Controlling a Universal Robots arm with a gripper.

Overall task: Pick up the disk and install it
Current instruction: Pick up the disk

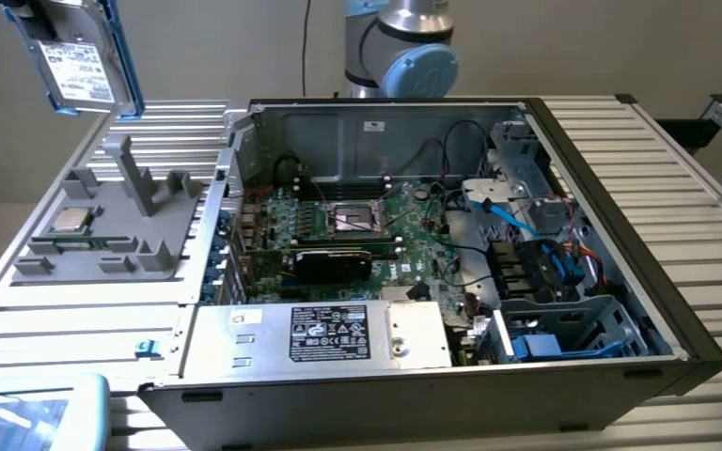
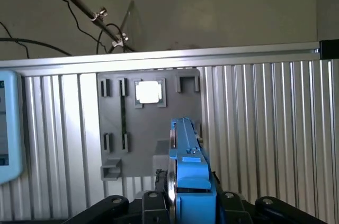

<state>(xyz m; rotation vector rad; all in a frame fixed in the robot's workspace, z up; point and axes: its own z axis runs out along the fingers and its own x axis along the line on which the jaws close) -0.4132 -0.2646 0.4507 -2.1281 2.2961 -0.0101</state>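
The disk point(image 1: 79, 58), a silver-grey drive with a white label in a bright blue carrier, hangs on edge high above the table at the exterior view's upper left. My gripper point(image 1: 31, 13) grips its top and is cut off by the picture's edge. In the wrist view the disk point(image 2: 186, 166) appears edge-on as a blue strip, with my gripper point(image 2: 190, 205) shut on it between the dark fingers point(image 2: 153, 203). It hovers well above the grey fixture plate point(image 2: 143, 128). The open computer case point(image 1: 587, 169) lies to the exterior view's right of it.
A small square processor chip point(image 1: 70, 219) sits on the grey fixture plate point(image 1: 110, 235), whose upright posts stand below the disk. Inside the case are the motherboard point(image 1: 361, 225), a power supply point(image 1: 336, 334) and a drive cage point(image 1: 587, 324) holding another blue-framed unit point(image 1: 537, 346). A light-blue device point(image 1: 23, 413) lies at the near left corner.
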